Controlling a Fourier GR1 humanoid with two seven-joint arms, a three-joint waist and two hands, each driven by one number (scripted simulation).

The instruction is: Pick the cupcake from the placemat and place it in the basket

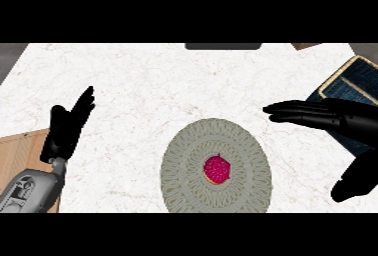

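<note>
On the white marbled surface (148, 85), seen from the head view, a round grey placemat (215, 167) with a lacy pattern carries the cupcake (216, 169) near its middle, a small thing with bright magenta topping and a thin pale rim. At the right edge lies a dark blue basket (353, 82), partly covered by the right robot hand (325, 116), whose fingers reach out straight, released, well apart from the cupcake. The left robot hand (68, 129) rests open at the left, fingers up, holding nothing.

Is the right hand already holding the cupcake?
No. The cupcake sits on the placemat, apart from the open right hand.
</note>
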